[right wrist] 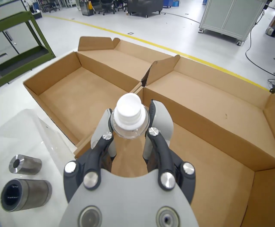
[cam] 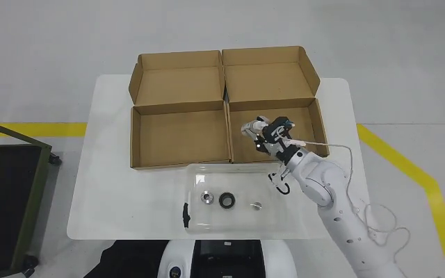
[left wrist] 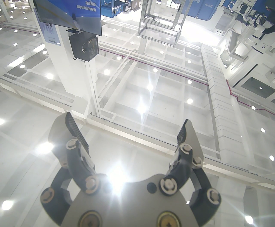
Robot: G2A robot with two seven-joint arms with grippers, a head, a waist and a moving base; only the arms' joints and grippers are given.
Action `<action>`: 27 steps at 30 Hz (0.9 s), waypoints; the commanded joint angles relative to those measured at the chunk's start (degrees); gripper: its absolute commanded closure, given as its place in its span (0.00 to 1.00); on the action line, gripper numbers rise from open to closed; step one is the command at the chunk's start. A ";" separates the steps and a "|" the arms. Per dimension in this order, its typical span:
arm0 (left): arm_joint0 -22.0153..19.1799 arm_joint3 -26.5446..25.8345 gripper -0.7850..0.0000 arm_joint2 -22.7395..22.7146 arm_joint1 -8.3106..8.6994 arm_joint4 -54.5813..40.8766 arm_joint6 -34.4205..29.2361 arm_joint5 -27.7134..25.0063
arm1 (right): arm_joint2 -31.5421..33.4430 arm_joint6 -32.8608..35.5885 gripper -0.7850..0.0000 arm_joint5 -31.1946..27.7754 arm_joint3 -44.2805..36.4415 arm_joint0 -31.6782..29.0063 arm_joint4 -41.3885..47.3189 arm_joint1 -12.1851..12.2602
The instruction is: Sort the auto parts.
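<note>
1. Here, a small clear bottle (right wrist: 129, 114) with a white cap is held by the right gripper (right wrist: 130, 120). The jaws are closed narrowly on its body just under the cap, and the cap points up.
2. In the top view the bottle (cam: 250, 127) and the right gripper (cam: 261, 131) are seen over the right box (cam: 309, 135), close to that box's left wall. Whether the bottle touches the box floor cannot be told.
3. The right box and the left box (cam: 179, 139), both of brown cardboard, are set side by side and touching on the far half of the white desk (cam: 104, 174). Their lids are folded back toward the far edge.
4. A clear tray (cam: 208, 217) is placed along the desk's near edge, just in front of the boxes.
5. Three parts are laid in a row in the tray, apart from one another: a small sleeve (cam: 207, 197) of bright metal, a large sleeve (cam: 227, 200) with a dark bore, and a small metal piece (cam: 256, 206).
6. From the right wrist, the small sleeve (right wrist: 25, 164) and the large sleeve (right wrist: 25, 194) are seen standing on end, near each other.
7. The left gripper (left wrist: 127, 117) is turned up toward a ceiling, and its jaws are spread wide with nothing between them.
8. Writing is carried by a hanging screen (left wrist: 66, 15) above the left gripper, in several lines of print.
9. A green cart (cam: 21, 194) is parked on the floor beside the desk's left edge, and a yellow line (cam: 42, 129) is painted on the floor.
</note>
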 commanded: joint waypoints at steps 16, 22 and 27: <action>0.00 0.00 0.00 0.00 0.00 0.00 0.00 0.00 | -5.87 7.64 0.66 -1.66 6.32 5.58 -1.51 -1.27; 0.00 0.00 0.00 0.00 0.00 0.00 0.00 0.00 | -5.57 7.73 0.00 -1.12 6.90 6.00 -1.19 -1.38; 0.00 0.00 0.00 0.00 0.00 0.00 0.00 0.00 | -3.97 7.02 0.00 -1.79 4.18 5.00 -0.81 -1.07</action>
